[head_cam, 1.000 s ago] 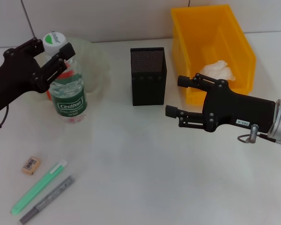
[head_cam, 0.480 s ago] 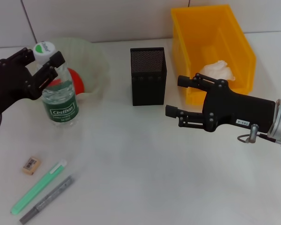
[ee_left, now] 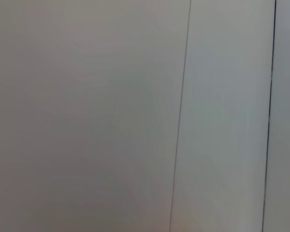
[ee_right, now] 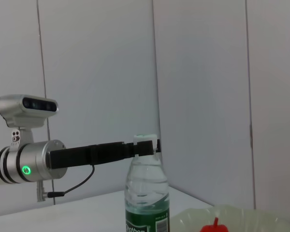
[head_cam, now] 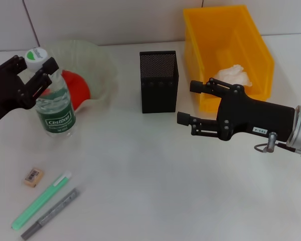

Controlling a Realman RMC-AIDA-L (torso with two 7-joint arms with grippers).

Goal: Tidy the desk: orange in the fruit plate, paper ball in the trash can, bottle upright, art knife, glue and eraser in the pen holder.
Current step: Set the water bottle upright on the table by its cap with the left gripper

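Left gripper (head_cam: 34, 69) sits at the neck of the bottle (head_cam: 52, 108), its fingers (head_cam: 45, 73) set either side just under the white cap; from where I stand it looks clenched on the bottle. The bottle stands upright on the desk (head_cam: 150, 181), at the front edge of the plate (head_cam: 100, 65). The orange (head_cam: 76, 88) lies in the plate, half hidden behind the bottle. From the right wrist view the same grip shows side-on, the arm reaching level to the cap.

Right gripper (head_cam: 190, 103) hangs over the desk near the pen holder (head_cam: 158, 80), on its right side, fingers spread apart and grasping nothing. Just behind that arm is the yellow trash can (head_cam: 226, 45), with the paper ball (head_cam: 232, 76) inside near its front wall.

Down at the near left corner, well apart from both grippers, lie three things. The eraser (head_cam: 33, 176) is farthest left. Beside it the green glue (head_cam: 41, 200) and the grey knife (head_cam: 50, 213) lie slanted, side by side. Left wrist view shows only a pale wall.
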